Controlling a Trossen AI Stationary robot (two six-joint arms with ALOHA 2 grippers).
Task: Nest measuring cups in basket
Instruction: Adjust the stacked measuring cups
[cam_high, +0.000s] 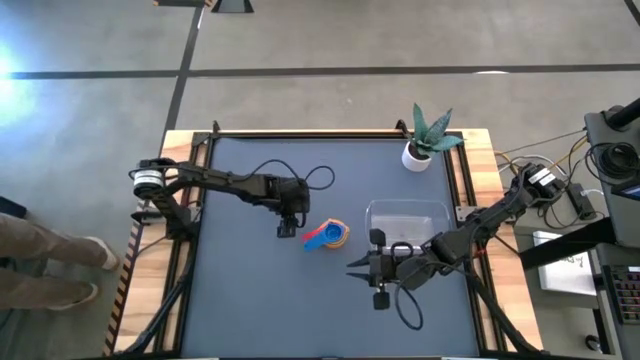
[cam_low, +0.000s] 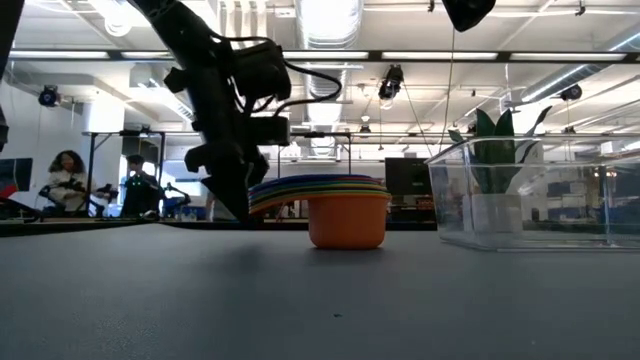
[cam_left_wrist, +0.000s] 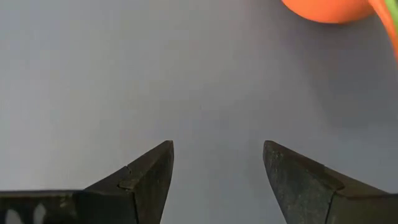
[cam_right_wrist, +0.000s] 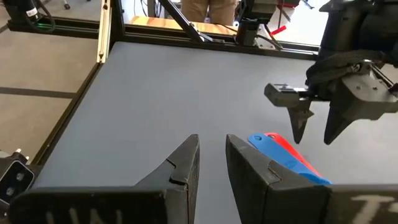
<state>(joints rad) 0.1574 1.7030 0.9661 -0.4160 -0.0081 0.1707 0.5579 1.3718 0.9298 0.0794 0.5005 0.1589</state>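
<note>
Downward, left gripper (cam_high: 287, 229) fingers spread beside stacked measuring cups (cam_high: 328, 235)

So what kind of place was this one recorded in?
Probably a robotics lab or open workshop: exposed ceiling ducts with strip lights, people seated at workbenches in the background, and a framed dark work table with cabled electronics alongside.

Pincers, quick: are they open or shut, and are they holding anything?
Left pincer: open, empty, beside the stacked cups.
Right pincer: nearly shut, holding nothing.
</note>
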